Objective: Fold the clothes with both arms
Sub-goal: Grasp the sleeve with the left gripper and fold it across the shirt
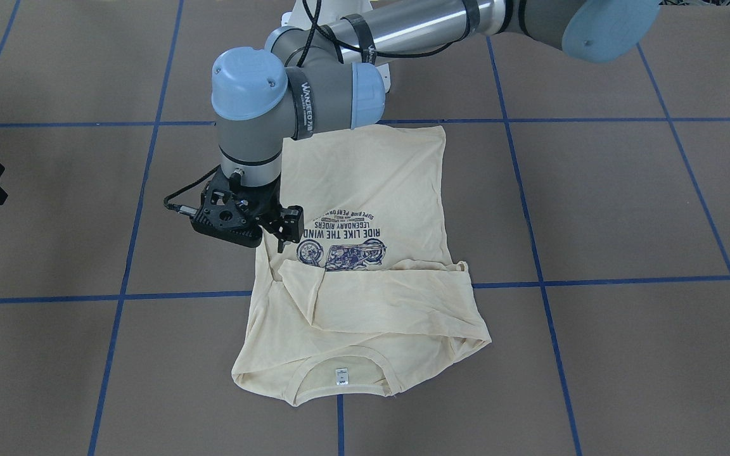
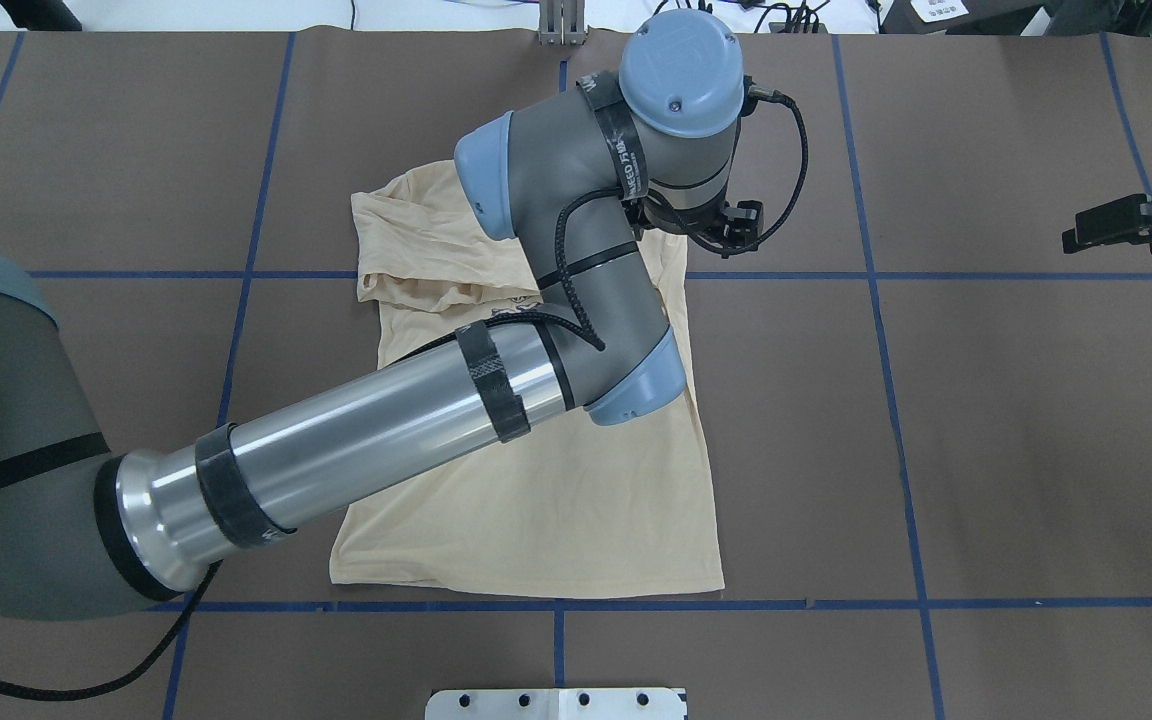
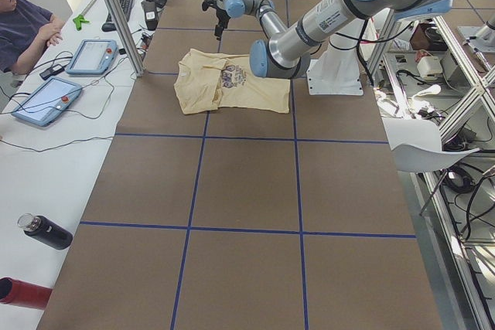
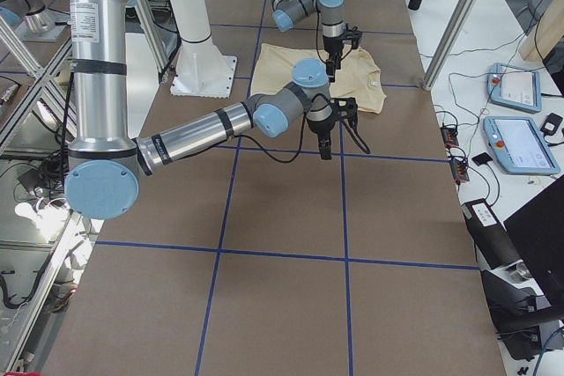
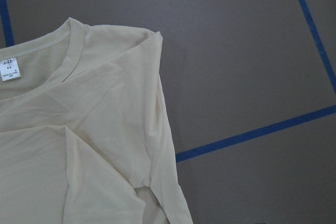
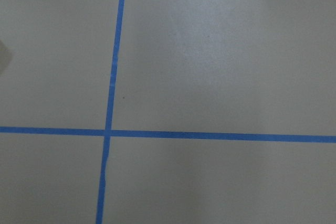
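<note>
Shirt (image 1: 371, 171) lies flat on the table (image 1: 625, 209), print up, sleeves folded in. I have the left gripper (image 1: 284, 235) above 1 side edge, I think to fold it over. The right gripper (image 2: 1126, 225) hangs well apart. I cannot tell how wide either is.

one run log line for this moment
shirt: flat, print up, sleeve folded across | left claw: above shirt edge | right claw: clear of shirt

The shirt (image 1: 365, 304) is thin matt cloth, softly creased, on a matt brown, paper-like surface (image 1: 625, 209) crossed by smooth blue tape (image 1: 593, 120). The left arm (image 1: 416, 25) shows glossy bare metal tubing, matt grey housings and smooth pale-blue plastic caps (image 1: 248, 82).
</note>
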You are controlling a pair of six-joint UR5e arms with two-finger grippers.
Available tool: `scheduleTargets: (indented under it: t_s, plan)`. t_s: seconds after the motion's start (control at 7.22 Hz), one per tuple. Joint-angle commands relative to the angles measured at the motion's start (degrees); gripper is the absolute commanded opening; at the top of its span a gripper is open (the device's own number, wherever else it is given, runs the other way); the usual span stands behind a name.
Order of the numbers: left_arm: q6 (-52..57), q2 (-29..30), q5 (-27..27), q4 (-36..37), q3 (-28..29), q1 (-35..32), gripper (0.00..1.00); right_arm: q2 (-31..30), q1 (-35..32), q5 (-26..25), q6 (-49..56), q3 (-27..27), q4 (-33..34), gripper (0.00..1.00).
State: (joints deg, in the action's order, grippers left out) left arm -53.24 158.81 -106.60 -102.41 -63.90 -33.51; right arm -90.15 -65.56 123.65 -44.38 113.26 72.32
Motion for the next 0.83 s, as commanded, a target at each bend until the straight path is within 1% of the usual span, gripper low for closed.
scheduleTargets:
  t_s: [0.0,0.14,0.42,0.55,0.69]
  plan:
    - [2.24,-14.33,-0.01,0.37,-16.87,-0.07,1.0,1.72,5.23,-2.77,-11.37,2.82,0.02,1.0]
    - [2.52,-22.24,0.07,0.37,-25.22,-0.07,1.0,1.55,9.62,-5.93,-17.08,5.54,0.1,1.0]
    - [2.7,-36.31,0.77,0.11,-39.91,0.28,1.0,1.2,21.29,-14.79,-29.64,11.34,0.71,1.0]
    - [2.53,-42.99,0.87,-0.16,-45.9,0.55,1.0,1.11,28.4,-21.1,-35.89,13.28,0.89,1.0]
    - [2.0,-50.45,1.91,-2.42,-50.48,1.68,1.0,1.2,36.73,-28.56,-41.69,15.04,3.16,1.0]
